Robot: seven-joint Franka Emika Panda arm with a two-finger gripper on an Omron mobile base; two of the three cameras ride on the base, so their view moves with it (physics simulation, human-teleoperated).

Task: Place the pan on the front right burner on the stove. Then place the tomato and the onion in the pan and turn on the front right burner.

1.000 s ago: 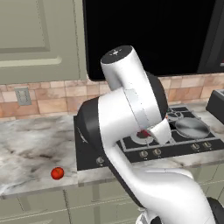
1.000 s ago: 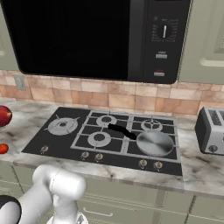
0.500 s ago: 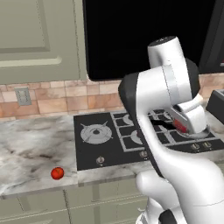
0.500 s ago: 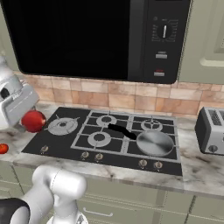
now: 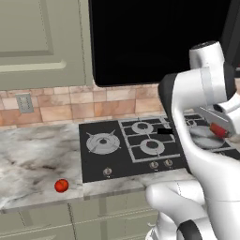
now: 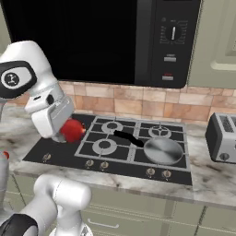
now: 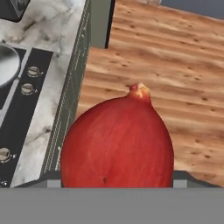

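My gripper [image 6: 68, 132] is shut on the onion [image 6: 73, 130], a red bulb with a tan tip, and holds it in the air over the left half of the stove [image 6: 60, 148]. In the hand view the onion [image 7: 117, 140] hides the finger tips. The left base view shows the gripper [image 5: 220, 129] beside the arm, a red edge of the onion [image 5: 218, 130] peeking out. The silver pan [image 6: 162, 150] rests on the front right burner, its black handle pointing back left. The small red tomato [image 5: 61, 185] lies on the marble counter left of the stove [image 5: 117, 154].
Silver knobs [image 6: 150, 172] line the stove's front edge. A grey toaster [image 6: 222, 138] stands on the counter to the right. A black microwave [image 6: 170, 41] hangs above the cooktop. The wooden floor [image 7: 175, 65] lies beyond the counter edge in the hand view.
The arm has swung to the right, carrying the onion from over the left counter to above the stove's left side. The tomato and the pan have stayed put.
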